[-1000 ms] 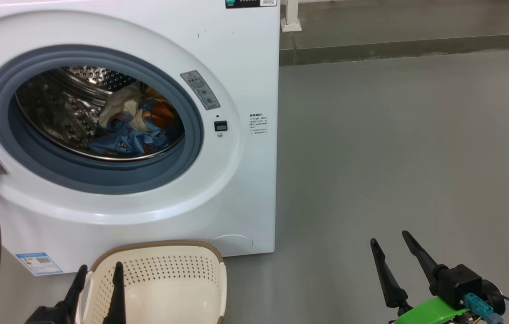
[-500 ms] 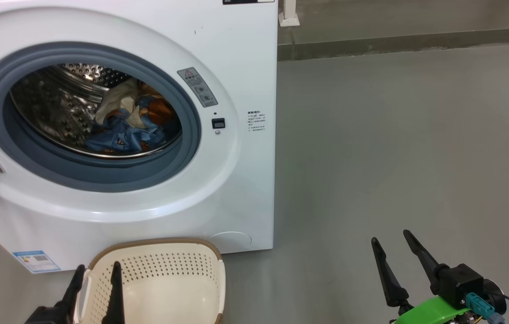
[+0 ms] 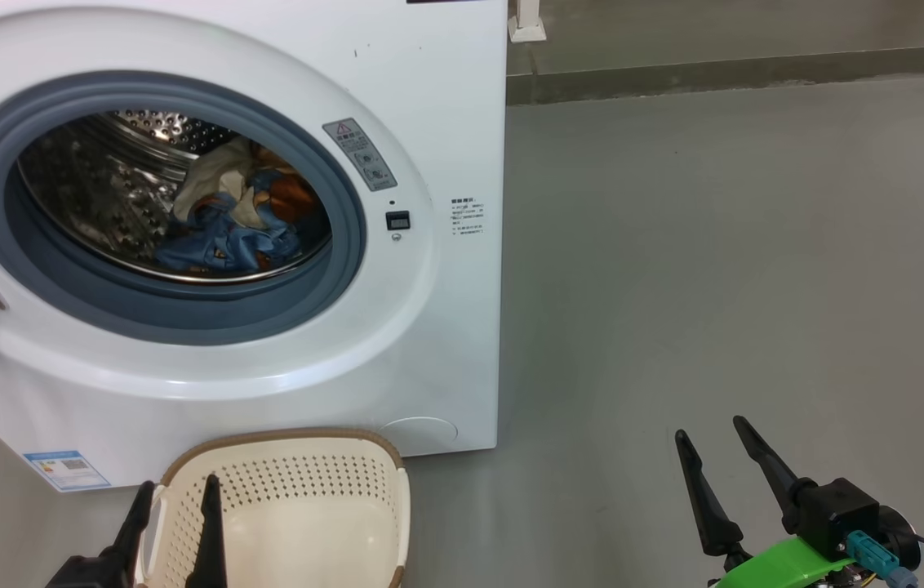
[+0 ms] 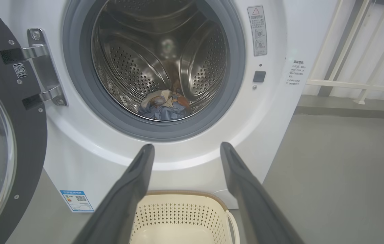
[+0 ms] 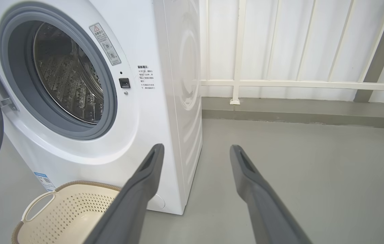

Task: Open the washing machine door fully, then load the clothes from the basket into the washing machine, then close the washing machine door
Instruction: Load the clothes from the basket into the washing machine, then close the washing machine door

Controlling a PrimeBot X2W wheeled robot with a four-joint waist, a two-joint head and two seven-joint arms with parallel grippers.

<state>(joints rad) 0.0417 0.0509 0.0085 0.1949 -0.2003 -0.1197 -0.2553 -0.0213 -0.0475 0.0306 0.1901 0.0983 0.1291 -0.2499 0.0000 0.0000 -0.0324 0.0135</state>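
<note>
While the washing machine door (image 4: 31, 145) is swung open at the left edge of the left wrist view, its black ring and glass window are seen side-on beside the steel hinge (image 4: 42, 67). The washing machine (image 3: 446, 327) is found in the upper left of the head view, on the grey floor (image 3: 715, 245). The clothes (image 3: 225, 220) are bundled inside the perforated drum (image 4: 134, 67), low and toward its back, as a heap of blue, cream and orange fabric framed by the grey rubber ring (image 3: 348, 245). The basket (image 3: 290, 438) is set on the floor just before the machine, at the bottom of the head view left of centre, and its bare cream bottom is seen. A blue energy sticker (image 3: 66, 469) is stuck low on the machine's front, left of the basket.

The left gripper (image 3: 179, 490) is held at the lower left of the head view, above the basket's left side, with its two dark fingers spread wide and nothing between them. The right gripper (image 3: 710, 431) is held at the lower right, well apart from the machine and over the floor, with its fingers likewise parted and nothing grasped. A white railing (image 5: 280, 83) is seen behind the machine in the right wrist view.
</note>
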